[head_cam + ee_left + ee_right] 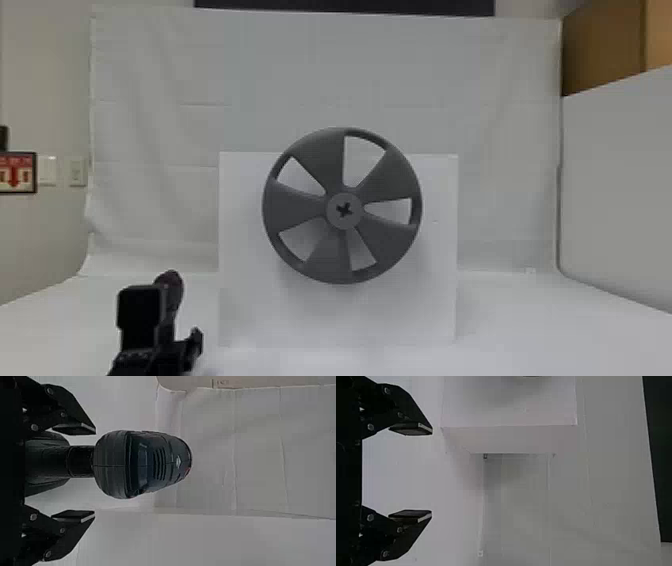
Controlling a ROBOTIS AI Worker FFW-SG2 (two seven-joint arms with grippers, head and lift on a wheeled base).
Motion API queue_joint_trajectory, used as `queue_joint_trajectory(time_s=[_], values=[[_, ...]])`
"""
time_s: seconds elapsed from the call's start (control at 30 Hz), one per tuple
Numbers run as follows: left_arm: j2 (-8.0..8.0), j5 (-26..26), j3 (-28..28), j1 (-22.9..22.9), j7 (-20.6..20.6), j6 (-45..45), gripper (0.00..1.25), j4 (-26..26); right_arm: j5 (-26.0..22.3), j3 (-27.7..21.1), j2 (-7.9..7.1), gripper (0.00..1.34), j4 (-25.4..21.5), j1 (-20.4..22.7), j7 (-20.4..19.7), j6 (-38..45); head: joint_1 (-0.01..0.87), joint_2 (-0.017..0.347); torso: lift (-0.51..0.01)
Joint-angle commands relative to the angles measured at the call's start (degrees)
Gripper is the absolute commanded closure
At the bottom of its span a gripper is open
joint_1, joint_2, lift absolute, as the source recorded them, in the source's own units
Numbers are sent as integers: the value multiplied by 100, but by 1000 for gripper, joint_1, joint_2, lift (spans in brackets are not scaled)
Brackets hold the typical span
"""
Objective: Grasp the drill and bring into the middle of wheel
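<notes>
Fingers (75,428) of the left gripper (95,473) stand parted astride the drill's handle (81,461), which sits nearer one (the right gripper (432,473) gapes empty, mind), so I'd even those gaps before squeezing, the drill's body (142,465) just beyond their tips, the wheel (305,205) farther off.

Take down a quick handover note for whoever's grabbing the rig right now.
Left hand: open, fingers on either side of the drill, not closed on it.
Right hand: open, nothing between its fingers.
Wheel: upright before the white box; drill is to the robot's left of it.
Done: left hand lined up at the drill, it seems; no grasp yet.
Left: grip the drill, bring it to the wheel's middle.
</notes>
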Motion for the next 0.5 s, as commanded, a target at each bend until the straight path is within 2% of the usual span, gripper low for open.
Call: queue_joint_trajectory(time_s=[0.0,0.27,0.47], values=[[-8,49,16,-8,0,0,568,49,0,1,0,518,1,0,0,0,0,0,-406],[-8,23,-20,-17,114,70,624,75,0,1,0,518,1,0,0,0,0,0,-406],[-8,-21,-28,-52,140,167,742,75,0,1,0,518,1,9,0,0,0,0,-406]])
